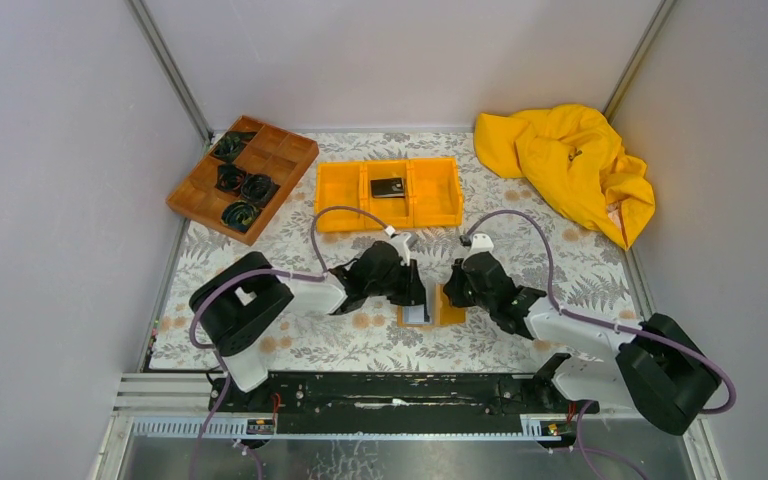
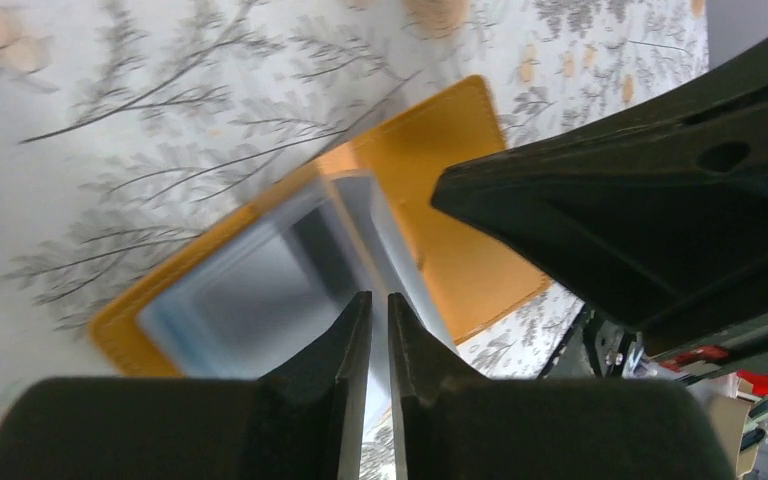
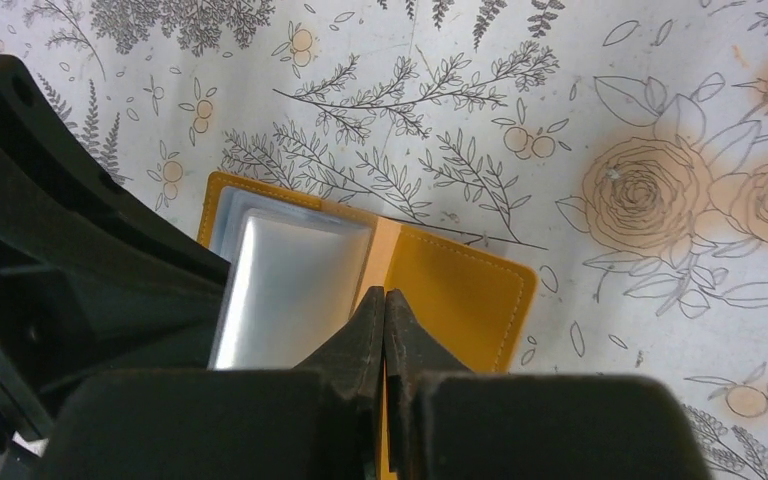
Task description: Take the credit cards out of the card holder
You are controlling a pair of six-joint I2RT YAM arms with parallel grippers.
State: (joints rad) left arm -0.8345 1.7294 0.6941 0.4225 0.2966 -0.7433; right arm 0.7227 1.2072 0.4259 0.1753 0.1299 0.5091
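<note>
The orange-tan card holder [image 1: 448, 308] lies open on the flowered tablecloth between my two grippers. Its grey-blue pocket side [image 2: 250, 290] faces up, with a pale glossy face [image 3: 280, 285] in it; I cannot tell card from pocket. My left gripper [image 2: 380, 297] hovers over that pocket side, jaws a narrow slit apart, and tablecloth shows through the slit. My right gripper [image 3: 385, 293] is shut, its tips at the fold beside the orange flap [image 3: 460, 290]. One black credit card [image 1: 388, 187] lies in the orange bin's middle compartment.
The orange three-compartment bin [image 1: 430, 195] stands behind the holder. A brown wooden divided tray [image 1: 243, 177] with dark coiled items sits at the back left. A crumpled yellow cloth [image 1: 570, 170] lies at the back right. Grey walls close in both sides.
</note>
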